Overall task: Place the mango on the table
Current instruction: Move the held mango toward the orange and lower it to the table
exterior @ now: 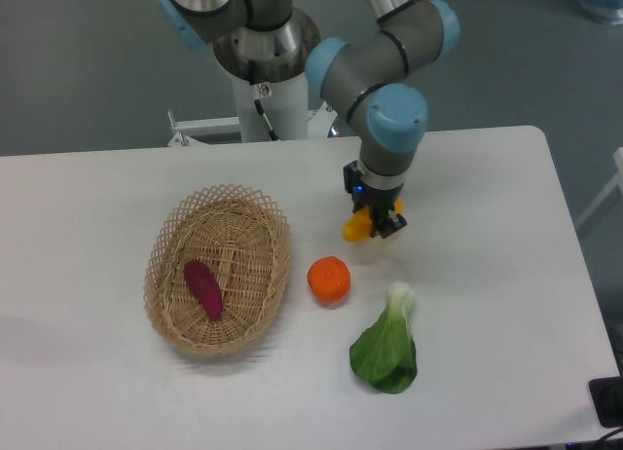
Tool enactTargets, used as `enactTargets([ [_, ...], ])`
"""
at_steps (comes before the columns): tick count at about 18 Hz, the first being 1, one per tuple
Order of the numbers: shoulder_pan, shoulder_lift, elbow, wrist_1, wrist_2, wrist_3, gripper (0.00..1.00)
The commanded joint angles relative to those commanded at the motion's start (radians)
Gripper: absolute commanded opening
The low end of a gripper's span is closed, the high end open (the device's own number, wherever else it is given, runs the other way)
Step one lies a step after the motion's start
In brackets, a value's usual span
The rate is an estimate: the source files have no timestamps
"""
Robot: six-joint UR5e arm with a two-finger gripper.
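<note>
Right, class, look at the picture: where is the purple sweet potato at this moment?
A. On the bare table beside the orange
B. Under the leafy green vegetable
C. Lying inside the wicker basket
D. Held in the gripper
C: the purple sweet potato lies inside the wicker basket, while the gripper holds the mango above the table.

Single fixed camera, high front view, facing table (117, 392), mid-distance
</note>
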Motion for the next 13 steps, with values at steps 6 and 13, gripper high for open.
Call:
enactTargets([
  [6,-0.02,-0.005,-0.014,0.043,0.0,0.008,0.49],
  [13,-0.017,-0.009,-0.014,0.054,-0.003,-0.003,1.0],
])
